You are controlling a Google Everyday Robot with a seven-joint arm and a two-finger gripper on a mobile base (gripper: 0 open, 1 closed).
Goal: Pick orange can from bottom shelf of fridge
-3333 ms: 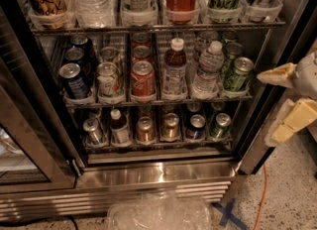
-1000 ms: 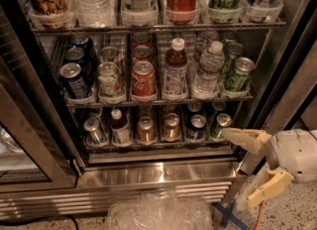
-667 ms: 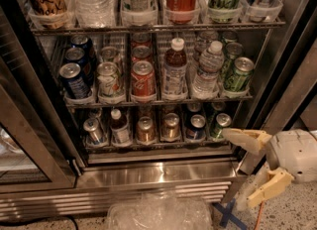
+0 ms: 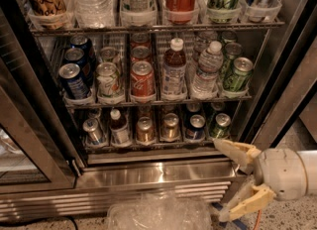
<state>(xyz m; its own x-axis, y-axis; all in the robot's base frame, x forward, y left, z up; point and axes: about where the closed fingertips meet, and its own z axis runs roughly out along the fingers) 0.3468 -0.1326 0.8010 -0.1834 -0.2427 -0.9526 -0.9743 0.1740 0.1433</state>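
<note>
The fridge (image 4: 148, 172) stands open with a dark interior and wire racks. On the bottom shelf (image 4: 148, 146), two orange-copper cans (image 4: 145, 130) (image 4: 170, 127) stand side by side in the middle lanes, between a small bottle (image 4: 119, 127) and a dark can (image 4: 195, 127). My gripper (image 4: 219, 181) is at the lower right, outside the fridge and in front of its steel base. It is open and empty. Its upper finger (image 4: 233, 150) points left just below the shelf's right end, to the right of the orange cans.
The middle rack holds a red Coca-Cola can (image 4: 142, 79), a green can (image 4: 237, 74), bottles and other cans. The glass door (image 4: 22, 140) hangs open on the right. A crumpled clear plastic bag (image 4: 158, 213) and an orange cable (image 4: 257, 217) lie on the floor.
My gripper has come down from beside the middle rack to the lower right in front of the fridge base. Over the last second it has moved a little to the left. The cans are unmoved.
</note>
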